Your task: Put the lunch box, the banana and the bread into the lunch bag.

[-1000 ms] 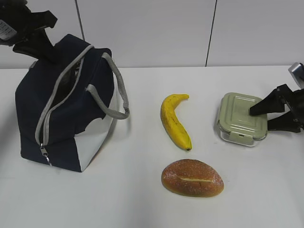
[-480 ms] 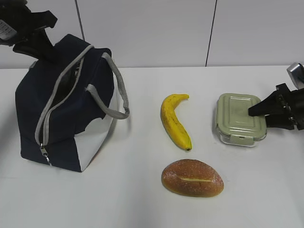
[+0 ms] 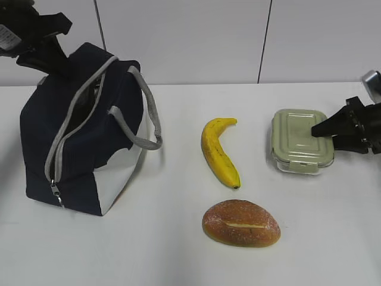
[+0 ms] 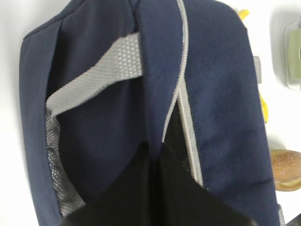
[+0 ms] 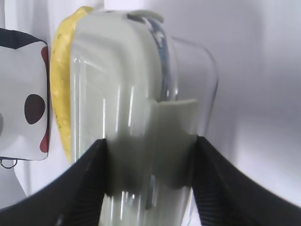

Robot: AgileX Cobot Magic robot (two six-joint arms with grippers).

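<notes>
The navy lunch bag [image 3: 83,131] stands at the left with its zipper open. My left gripper [image 3: 43,55] is shut on the fabric at the bag's top rear edge; in the left wrist view its jaws [image 4: 155,153] pinch the navy cloth beside the grey zipper band. The sage-green lunch box [image 3: 299,140] is at the right, and my right gripper [image 3: 324,132] is shut on its right end. In the right wrist view the fingers [image 5: 87,181] press both sides of the box [image 5: 127,84]. The banana [image 3: 218,152] and the bread [image 3: 241,223] lie on the table in the middle.
The white table [image 3: 178,238] carries everything, with a white panelled wall behind. The bag's grey loop handle [image 3: 152,119] hangs toward the banana. In the right wrist view the banana [image 5: 63,94] and the bag's white panel [image 5: 21,94] lie beyond the box.
My right gripper has closed on the lunch box and the box has shifted a little upward in the exterior view. The left gripper and the bag have not moved.
</notes>
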